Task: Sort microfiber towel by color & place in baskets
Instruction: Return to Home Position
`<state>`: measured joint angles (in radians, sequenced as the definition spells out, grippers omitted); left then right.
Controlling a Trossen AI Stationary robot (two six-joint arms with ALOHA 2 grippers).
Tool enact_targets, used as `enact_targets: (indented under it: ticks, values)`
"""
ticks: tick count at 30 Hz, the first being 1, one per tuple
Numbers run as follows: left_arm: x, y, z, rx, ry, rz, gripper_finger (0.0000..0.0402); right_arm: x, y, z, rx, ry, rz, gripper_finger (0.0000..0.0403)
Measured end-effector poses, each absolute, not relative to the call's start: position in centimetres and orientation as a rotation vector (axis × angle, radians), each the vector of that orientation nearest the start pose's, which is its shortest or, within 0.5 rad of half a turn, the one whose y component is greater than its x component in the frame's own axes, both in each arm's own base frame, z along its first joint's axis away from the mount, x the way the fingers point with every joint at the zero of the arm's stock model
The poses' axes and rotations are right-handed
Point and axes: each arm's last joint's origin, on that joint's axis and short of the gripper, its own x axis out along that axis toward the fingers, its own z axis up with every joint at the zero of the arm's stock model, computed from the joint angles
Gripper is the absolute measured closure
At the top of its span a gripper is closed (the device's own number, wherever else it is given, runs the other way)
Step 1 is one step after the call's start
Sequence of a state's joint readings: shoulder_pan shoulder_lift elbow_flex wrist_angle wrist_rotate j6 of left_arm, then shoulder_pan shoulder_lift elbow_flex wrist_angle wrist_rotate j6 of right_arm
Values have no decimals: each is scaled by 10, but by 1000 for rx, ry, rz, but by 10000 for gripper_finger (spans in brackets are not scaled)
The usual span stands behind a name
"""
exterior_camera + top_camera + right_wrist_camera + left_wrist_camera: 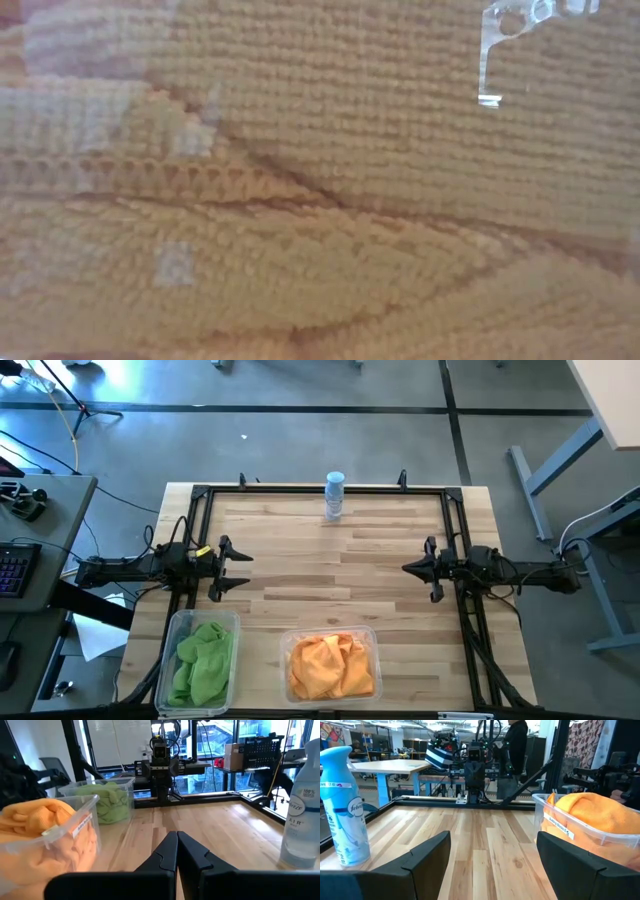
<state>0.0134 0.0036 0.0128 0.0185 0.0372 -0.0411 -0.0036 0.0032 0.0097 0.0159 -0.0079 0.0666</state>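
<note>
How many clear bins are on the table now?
2. The narrower bin, holding green towels, sits at the table corner by the left arm; the wider bin, holding orange towels, sits beside it, mid-edge.

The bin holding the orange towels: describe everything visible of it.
The wider clear plastic bin is rectangular with rounded corners and a lipped rim. It stands upright on the wooden table at the edge by the low camera, to the right of the narrower bin of green towels and apart from it. Orange microfiber towels fill it, bunched and heaped above the rim. A white label with small print sits on the wall facing the table's middle. Nothing else touches it.
</note>
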Motion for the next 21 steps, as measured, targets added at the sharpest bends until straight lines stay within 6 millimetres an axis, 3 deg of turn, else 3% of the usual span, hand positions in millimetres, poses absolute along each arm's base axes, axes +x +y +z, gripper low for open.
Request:
enact_targets:
  ticks: [21]
  values:
    - [97, 0, 169, -40, -27, -24, 117, 97, 0, 168, 70, -16, -2, 403]
